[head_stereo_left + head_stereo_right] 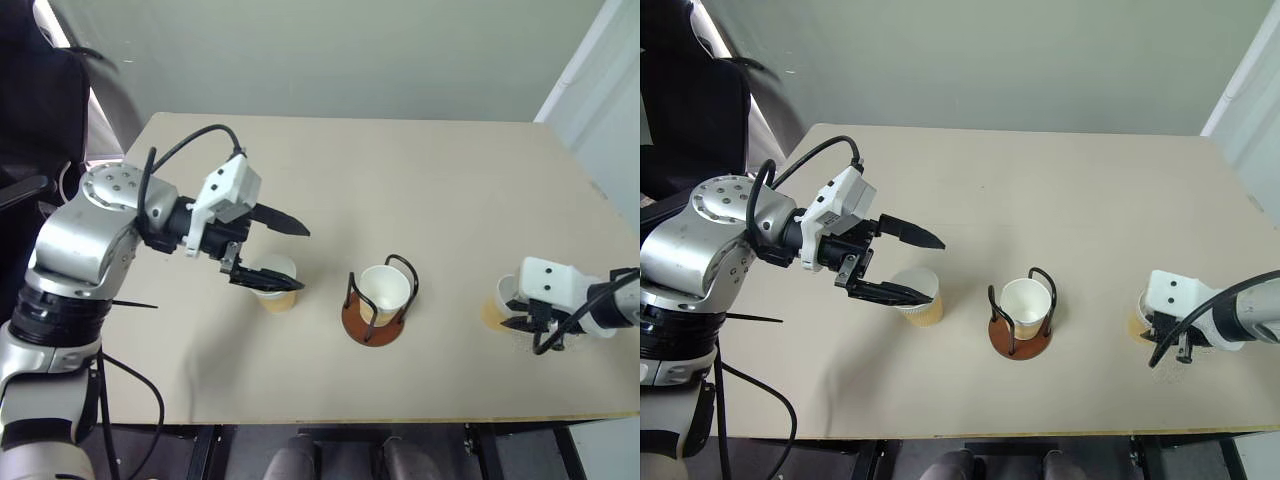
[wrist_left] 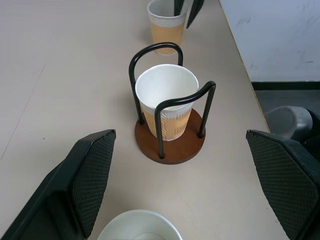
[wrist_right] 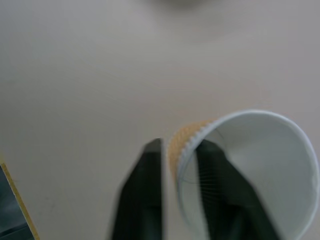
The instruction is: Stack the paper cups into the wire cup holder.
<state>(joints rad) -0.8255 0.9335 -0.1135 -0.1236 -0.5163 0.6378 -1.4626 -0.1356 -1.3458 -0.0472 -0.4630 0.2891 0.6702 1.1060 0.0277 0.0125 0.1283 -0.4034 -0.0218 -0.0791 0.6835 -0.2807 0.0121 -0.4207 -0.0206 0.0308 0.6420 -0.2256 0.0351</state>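
Near the table's front right edge, the right end effector pinches a paper cup's wall; it should lift straight, then nest it into the cup standing in the wire cup holder mid-front. Left end effector gapes wide over the third cup.

On the worktop, the wire cup holder stands near the front edge at centre, one paper cup seated upright inside its two wire loops. A second cup stands to the holder's left, directly below the left claw, whose fingers are spread above its rim. A third cup sits well to the right, by the worktop's right end, its wall pinched between the right claw's fingers, one inside and one outside.
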